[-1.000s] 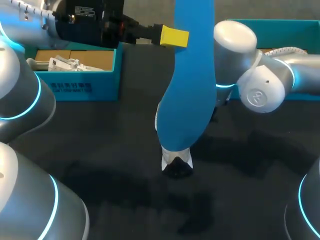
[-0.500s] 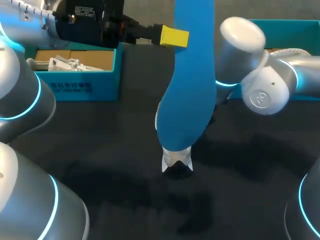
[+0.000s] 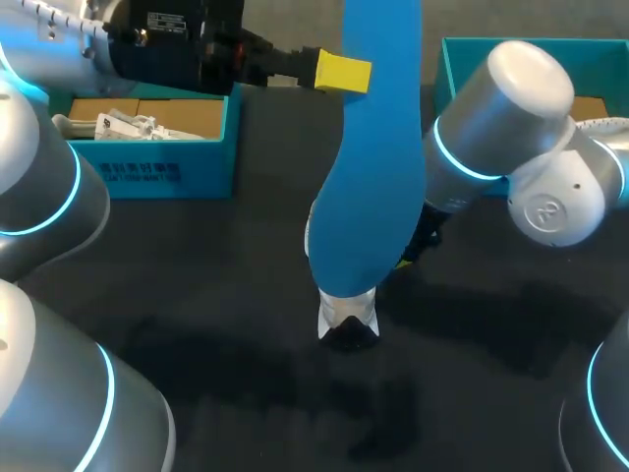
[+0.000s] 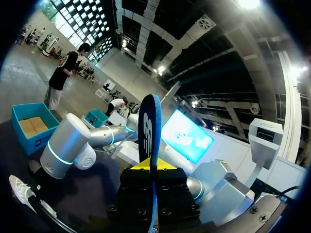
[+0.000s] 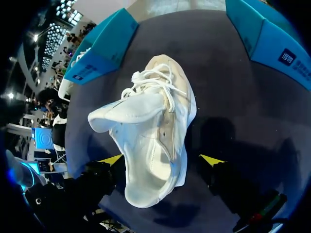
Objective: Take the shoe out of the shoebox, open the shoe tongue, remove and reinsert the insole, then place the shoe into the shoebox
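As the head view has it, the dark table (image 3: 197, 295) carries two teal boxes, one shoe and one insole, with two arms over it. Left arm (image 3: 39, 197) stands well to the left of the shoe (image 3: 346, 317). Right arm (image 3: 501, 138) enters from the shoe's right, with its big joints above and right of the shoe. Box one (image 3: 157, 147), holding brown card and white paper, sits up-left of the shoe, well apart. Box two (image 3: 531, 59) sits up-right of the shoe, partly behind the right arm. Blue insole (image 3: 369, 177) hangs upright over the shoe and hides all but one end of it from the head view. Left gripper (image 4: 149, 165) is clenched on the insole's side edge. Right gripper (image 5: 162, 160) is spread, one yellow tip on either side of the shoe's heel end; contact cannot be told. Shoe rests on the table outside both boxes, tongue pulled out wide. Dark tabletop shows on the shoe's near side and to its left.
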Controlling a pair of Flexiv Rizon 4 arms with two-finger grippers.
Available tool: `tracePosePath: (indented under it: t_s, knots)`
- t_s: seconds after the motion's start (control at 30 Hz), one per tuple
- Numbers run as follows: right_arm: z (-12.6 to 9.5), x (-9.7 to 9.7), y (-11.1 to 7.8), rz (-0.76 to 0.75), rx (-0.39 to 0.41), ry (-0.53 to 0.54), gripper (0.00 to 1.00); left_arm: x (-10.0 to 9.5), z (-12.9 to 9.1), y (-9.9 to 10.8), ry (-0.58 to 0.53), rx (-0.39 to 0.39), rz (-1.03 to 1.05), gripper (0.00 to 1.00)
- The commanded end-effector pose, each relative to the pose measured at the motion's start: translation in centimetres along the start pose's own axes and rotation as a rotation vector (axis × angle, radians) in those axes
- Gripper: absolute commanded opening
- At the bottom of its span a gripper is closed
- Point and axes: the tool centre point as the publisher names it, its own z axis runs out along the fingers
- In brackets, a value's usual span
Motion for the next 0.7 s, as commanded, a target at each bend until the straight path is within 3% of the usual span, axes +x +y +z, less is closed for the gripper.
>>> tracePosePath:
  t_s: [0.03,0.3,0.4,0.43,0.5,0.7]
  knots:
    - [0.1,0.1,-0.1,0.000,-0.002,0.001,1.00,-0.1,0.1,0.0,0.000,-0.002,0.000,0.00]
    - [0.1,0.1,-0.1,0.000,-0.002,0.001,1.00,-0.1,0.1,0.0,0.000,-0.002,0.000,0.00]
    - [-0.5,-0.2,0.1,0.032,0.004,0.057,1.00,-0.1,0.1,0.0,0.000,-0.002,0.000,0.00]
    - [-1.9,-0.8,0.4,0.085,0.000,0.141,1.00,-0.1,0.1,0.0,0.000,-0.002,0.000,0.00]
    - [-2.7,-1.4,0.6,0.125,-0.008,0.191,1.00,-0.1,0.1,0.0,0.000,-0.002,0.000,0.00]
    - [-4.7,-2.4,1.2,0.194,-0.031,0.303,1.00,-0.1,0.1,0.0,0.000,-0.002,0.000,0.00]
